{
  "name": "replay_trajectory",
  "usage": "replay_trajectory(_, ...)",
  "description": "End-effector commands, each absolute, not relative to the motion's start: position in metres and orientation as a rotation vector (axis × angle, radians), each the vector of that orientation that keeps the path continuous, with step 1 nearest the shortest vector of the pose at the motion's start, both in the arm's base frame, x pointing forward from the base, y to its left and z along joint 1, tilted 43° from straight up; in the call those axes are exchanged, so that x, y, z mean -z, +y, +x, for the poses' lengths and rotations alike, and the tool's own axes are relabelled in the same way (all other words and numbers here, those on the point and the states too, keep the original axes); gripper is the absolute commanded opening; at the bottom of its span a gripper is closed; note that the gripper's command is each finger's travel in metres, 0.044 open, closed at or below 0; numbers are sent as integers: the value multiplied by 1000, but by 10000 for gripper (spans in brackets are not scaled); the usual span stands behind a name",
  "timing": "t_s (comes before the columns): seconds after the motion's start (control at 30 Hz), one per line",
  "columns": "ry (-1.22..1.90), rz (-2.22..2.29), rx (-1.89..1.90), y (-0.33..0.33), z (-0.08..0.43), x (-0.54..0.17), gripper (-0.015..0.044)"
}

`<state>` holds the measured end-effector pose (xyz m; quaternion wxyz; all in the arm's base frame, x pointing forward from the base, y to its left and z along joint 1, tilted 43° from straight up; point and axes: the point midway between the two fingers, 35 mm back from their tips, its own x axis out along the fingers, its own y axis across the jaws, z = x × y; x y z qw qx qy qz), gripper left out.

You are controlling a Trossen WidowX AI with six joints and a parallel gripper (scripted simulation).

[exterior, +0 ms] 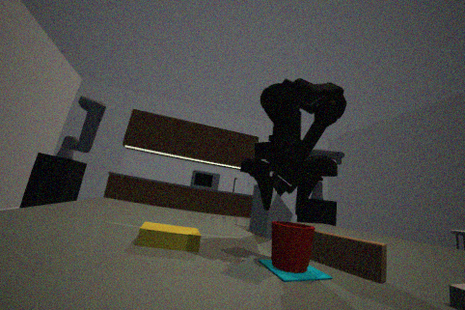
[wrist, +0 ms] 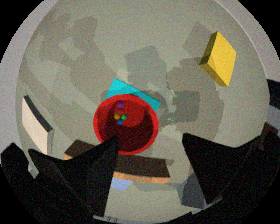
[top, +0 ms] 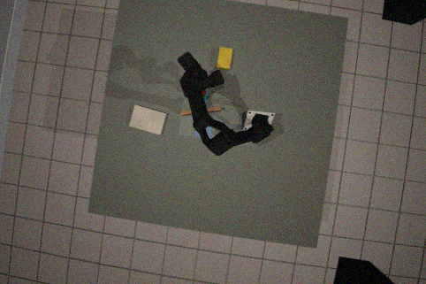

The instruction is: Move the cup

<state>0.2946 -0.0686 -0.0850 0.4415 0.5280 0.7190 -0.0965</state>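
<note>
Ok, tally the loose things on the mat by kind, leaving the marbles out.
Cups: 1, the red cup
Pads: 2, the teal pad, the pale blue pad
Blocks: 2, the yellow block, the cream block
Bars: 1, the wooden bar
Total: 6
</note>
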Motion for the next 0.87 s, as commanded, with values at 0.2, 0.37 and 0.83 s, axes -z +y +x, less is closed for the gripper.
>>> replay_trajectory(0.2, 1783, 1305, 241, -89, 297, 63, 440)
replay_trajectory(0.37, 1782, 1302, 241, -106, 296, 43, 440)
replay_trajectory(0.83, 1780, 1311, 244, -108, 296, 41, 440)
